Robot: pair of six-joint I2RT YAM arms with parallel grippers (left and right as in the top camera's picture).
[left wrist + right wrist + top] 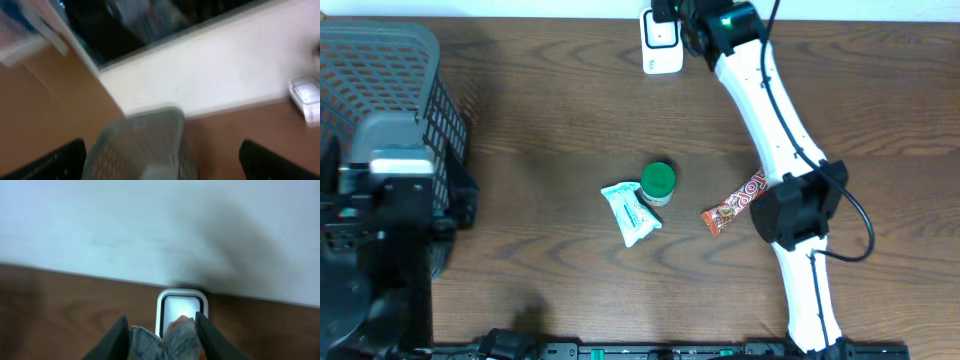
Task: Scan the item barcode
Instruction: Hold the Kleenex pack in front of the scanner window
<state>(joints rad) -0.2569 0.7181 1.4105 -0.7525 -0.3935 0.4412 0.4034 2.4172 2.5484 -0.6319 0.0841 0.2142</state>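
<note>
Overhead view first: right arm (770, 110) reaches up to the white scanner (662, 45) at the far edge of the surface (540, 120). A green-lidded jar (658, 183), white-and-blue pouch (632, 213) and candy bar (735, 203) lie mid-surface, unscanned by the look of it.

Left wrist view: left end effector (165, 165) hangs wide open and empty above the basket (142, 145).

Right wrist view: right end effector (161, 332) is partly closed, pinching a crinkled packet (167, 337) just in front of the scanner window. Pickup and approach look done. Whether the barcode faces the window, I cannot tell.
</note>
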